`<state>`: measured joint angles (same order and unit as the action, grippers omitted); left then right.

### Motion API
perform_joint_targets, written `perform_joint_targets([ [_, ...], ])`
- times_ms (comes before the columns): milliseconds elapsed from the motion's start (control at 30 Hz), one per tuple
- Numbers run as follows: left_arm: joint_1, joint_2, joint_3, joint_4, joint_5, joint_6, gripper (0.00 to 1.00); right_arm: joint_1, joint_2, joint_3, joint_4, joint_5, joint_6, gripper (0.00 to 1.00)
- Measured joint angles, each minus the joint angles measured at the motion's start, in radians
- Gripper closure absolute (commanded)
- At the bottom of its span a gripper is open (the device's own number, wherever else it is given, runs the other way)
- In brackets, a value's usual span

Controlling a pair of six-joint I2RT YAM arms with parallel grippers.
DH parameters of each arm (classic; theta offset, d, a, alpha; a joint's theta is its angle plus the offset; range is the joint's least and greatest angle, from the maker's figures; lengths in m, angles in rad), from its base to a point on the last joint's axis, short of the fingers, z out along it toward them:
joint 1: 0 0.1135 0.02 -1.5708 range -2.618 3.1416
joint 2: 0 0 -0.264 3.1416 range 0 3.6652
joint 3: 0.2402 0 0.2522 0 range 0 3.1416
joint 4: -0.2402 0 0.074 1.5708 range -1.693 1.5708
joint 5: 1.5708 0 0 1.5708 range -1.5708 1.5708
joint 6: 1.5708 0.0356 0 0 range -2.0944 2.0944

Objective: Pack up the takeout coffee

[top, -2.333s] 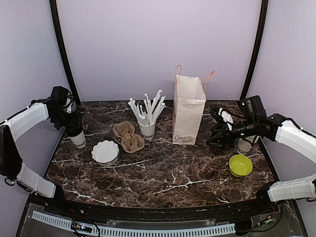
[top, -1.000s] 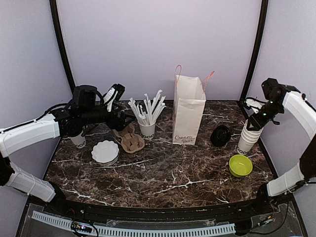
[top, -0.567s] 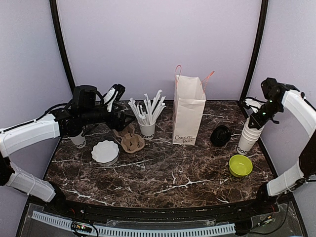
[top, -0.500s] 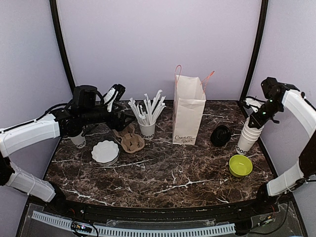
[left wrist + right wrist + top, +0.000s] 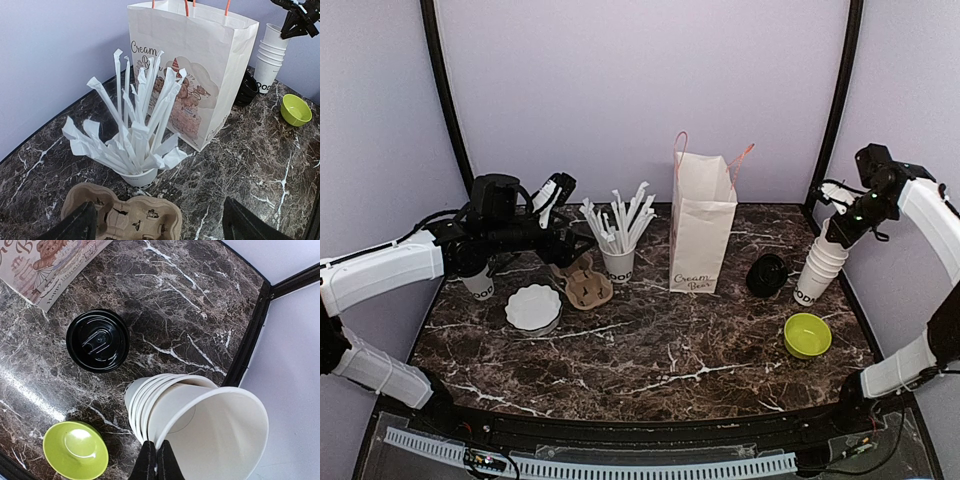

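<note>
My right gripper [image 5: 837,236] [image 5: 155,460] is shut on the rim of the top cup [image 5: 220,440] of a stack of lidless white cups [image 5: 817,272] [image 5: 136,400] at the far right. The stack leans a little. Black lids [image 5: 766,274] [image 5: 97,340] lie left of it. My left gripper [image 5: 570,255] [image 5: 160,231] hangs open over a brown cardboard cup carrier [image 5: 582,280] [image 5: 125,215], holding nothing. A white cup with black lettering [image 5: 478,284] stands at the far left with its top hidden by my left arm. I cannot tell whether it is takeout coffee.
A white paper bag [image 5: 703,225] [image 5: 200,70] stands open at the back centre. A cup of wrapped straws [image 5: 618,262] [image 5: 135,175] is left of it. A green bowl [image 5: 807,335] [image 5: 75,450] sits front right, a white scalloped dish [image 5: 533,306] front left.
My right gripper has shut on the top cup's rim, and the stack has shifted slightly left and up. The left arm has moved up and to the right.
</note>
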<state>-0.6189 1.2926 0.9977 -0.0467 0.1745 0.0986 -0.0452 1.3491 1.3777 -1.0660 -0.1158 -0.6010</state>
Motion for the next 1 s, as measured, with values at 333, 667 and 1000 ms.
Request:
perform_joint_targets([
  [333,0.000,0.000,0.004,-0.016,0.005,0.040,0.02,0.019,-0.161,0.020,-0.018,-0.032,0.001,1.00],
  [667,0.000,-0.071,-0.014,-0.014,-0.041,0.048,0.04,0.030,-0.245,0.080,-0.068,-0.164,-0.023,1.00],
  [1000,0.000,-0.059,0.066,-0.074,-0.105,0.059,0.07,0.237,-0.404,-0.111,-0.050,-0.492,-0.090,1.00],
])
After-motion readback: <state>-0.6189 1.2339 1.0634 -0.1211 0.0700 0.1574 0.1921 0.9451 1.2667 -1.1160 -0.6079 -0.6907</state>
